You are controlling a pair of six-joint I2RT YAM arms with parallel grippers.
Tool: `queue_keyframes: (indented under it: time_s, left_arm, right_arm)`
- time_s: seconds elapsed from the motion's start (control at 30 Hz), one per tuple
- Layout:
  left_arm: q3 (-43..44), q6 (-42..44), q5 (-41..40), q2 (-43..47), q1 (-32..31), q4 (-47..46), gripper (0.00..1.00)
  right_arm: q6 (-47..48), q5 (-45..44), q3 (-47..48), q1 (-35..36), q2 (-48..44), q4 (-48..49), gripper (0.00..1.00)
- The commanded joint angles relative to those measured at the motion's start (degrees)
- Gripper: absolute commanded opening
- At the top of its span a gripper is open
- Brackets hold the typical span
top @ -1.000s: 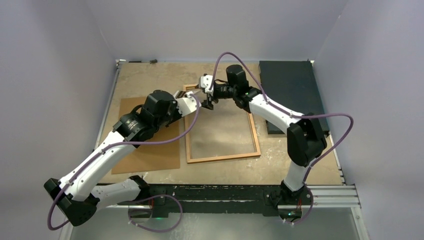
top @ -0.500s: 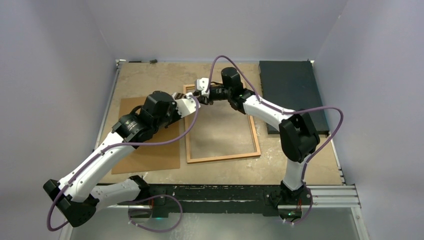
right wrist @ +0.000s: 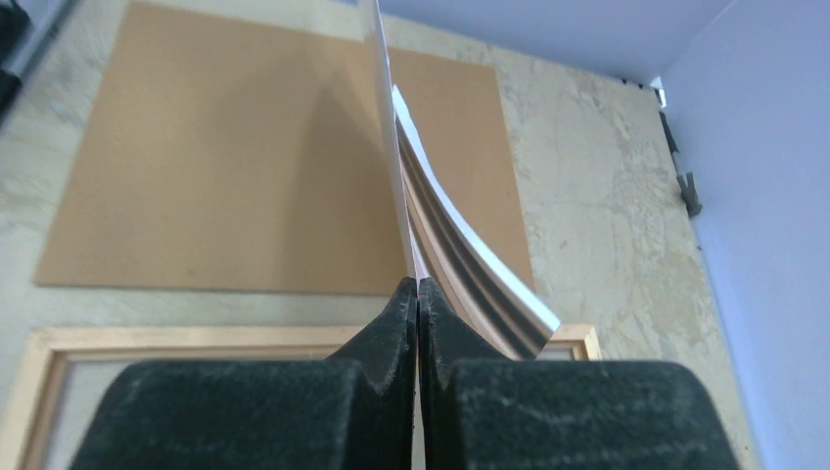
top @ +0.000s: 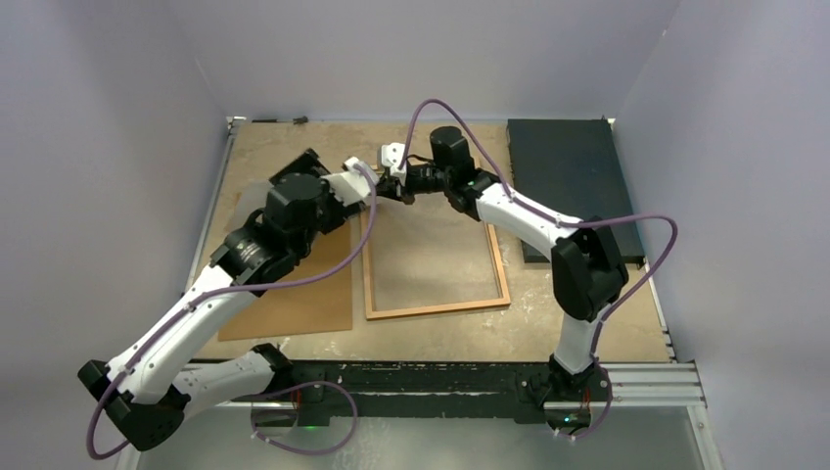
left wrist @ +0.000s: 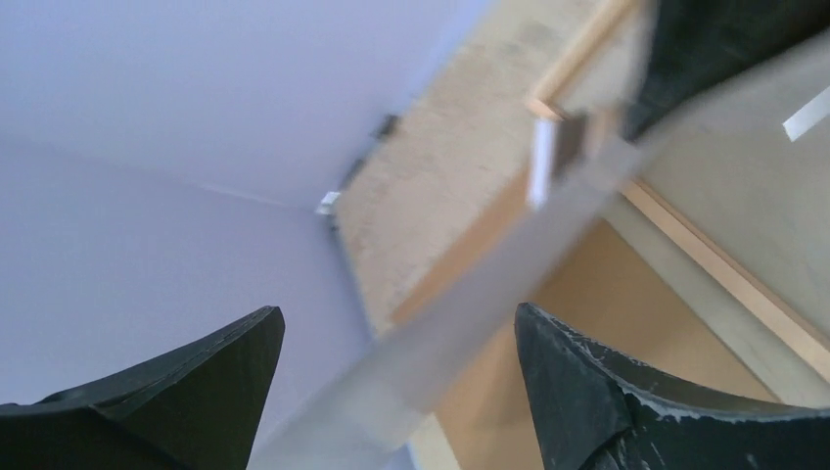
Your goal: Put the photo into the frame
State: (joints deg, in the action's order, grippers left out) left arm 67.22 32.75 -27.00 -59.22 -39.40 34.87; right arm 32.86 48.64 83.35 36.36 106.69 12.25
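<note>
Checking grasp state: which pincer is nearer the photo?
Right. The right pincer is shut on the photo and grips its edge. The left pincer is open, with its fingers on either side of the sheet but not closed on it.

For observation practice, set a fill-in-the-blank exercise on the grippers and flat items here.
1. The right gripper is ____ on the pale thin paper photo, seen edge-on.
2. The left gripper is ____, the photo passing between its fingers.
3. In the top view, the plain brown fibreboard backing lies to the ____ of the thin orange-brown wooden frame.
4. The dark black rectangular slab sits at the far ____ corner of the table.
Missing words: shut; open; left; right.
</note>
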Motion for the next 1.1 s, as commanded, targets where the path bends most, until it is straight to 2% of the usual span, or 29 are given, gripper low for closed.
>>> queue_keyframes:
  time_s: [0.0,0.07,0.13,0.27,0.43,0.57,0.67,0.73,0.83,0.9,1.07]
  left_arm:
    - [3.83,6.35,-17.59,6.05,0.36,-25.43,0.88]
    - [5.21,9.63,-20.48,7.91,0.36,-35.95,0.89]
    - [7.96,10.38,-22.88,7.97,0.71,-40.30,0.91]
    - [13.89,10.73,-25.38,7.12,1.93,-43.37,0.92]
    - [21.58,12.88,-27.23,3.76,1.87,-43.73,0.97]
    - [22.87,10.71,-30.55,-0.68,2.02,-35.90,1.00]
    - [23.88,2.04,-28.28,-3.66,2.63,-20.56,1.00]
    - [24.47,-2.93,-24.82,-5.91,4.64,-13.21,1.00]
    - [27.56,-10.16,-14.82,-11.51,12.84,-3.27,1.00]
    - [29.20,-12.78,-10.98,-15.14,16.20,2.44,1.00]
    - [24.80,-13.89,-5.07,-16.89,19.17,2.43,1.00]
  right_arm:
    - [-9.74,-0.45,1.92,3.02,-9.40,2.47,0.00]
    - [-14.29,-1.31,1.99,4.89,-11.40,3.16,0.00]
    - [-19.55,-2.76,2.15,7.01,-13.11,4.58,0.00]
    - [-35.42,-5.63,5.40,9.18,-14.07,6.33,0.00]
    - [-50.36,-11.12,12.06,7.13,-11.50,-3.96,0.00]
    - [-58.38,-17.74,7.88,3.02,-11.19,-8.62,0.00]
    - [-64.58,-19.38,-0.02,-2.12,-12.22,-7.44,0.00]
    - [-66.61,-22.06,-5.76,-4.86,-13.78,-5.18,0.00]
    - [-67.89,-27.12,-12.15,-7.36,-15.63,-3.24,0.00]
    - [-68.29,-29.95,-15.33,-8.51,-16.29,-3.08,0.00]
    - [-71.53,-35.60,-23.34,-10.36,-19.47,0.72,0.00]
